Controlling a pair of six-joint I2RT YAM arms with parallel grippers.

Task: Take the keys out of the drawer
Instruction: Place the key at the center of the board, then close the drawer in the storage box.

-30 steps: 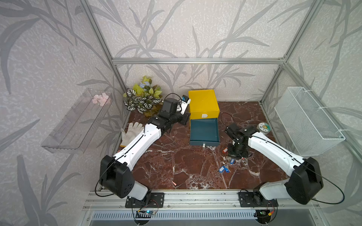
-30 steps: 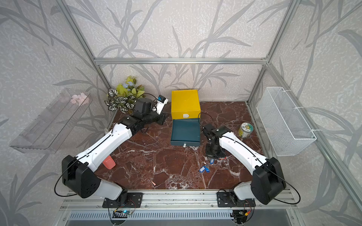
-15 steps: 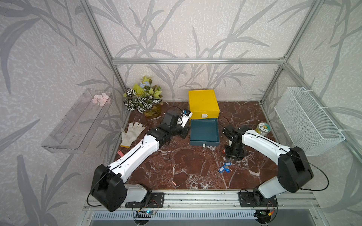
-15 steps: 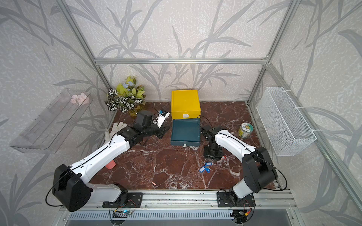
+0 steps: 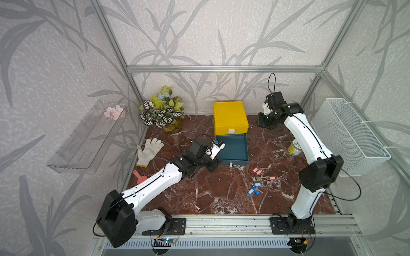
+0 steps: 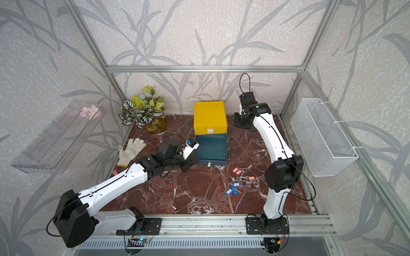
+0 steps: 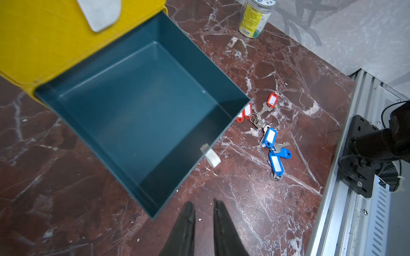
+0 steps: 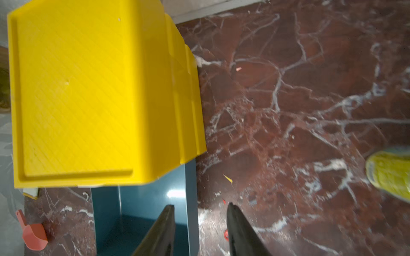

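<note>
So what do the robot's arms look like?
Both the left arm and right arm have smooth white shells, chunky black joints and thin black cables looping out. The left tool and right tool each end in two slim black tapered fingers.

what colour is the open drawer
The drawer is dark teal, clearest in the left wrist view.

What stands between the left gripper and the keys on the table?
Nothing visible: only bare tabletop lies between the left gripper and the keys; the empty drawer sits beside that path.
</note>
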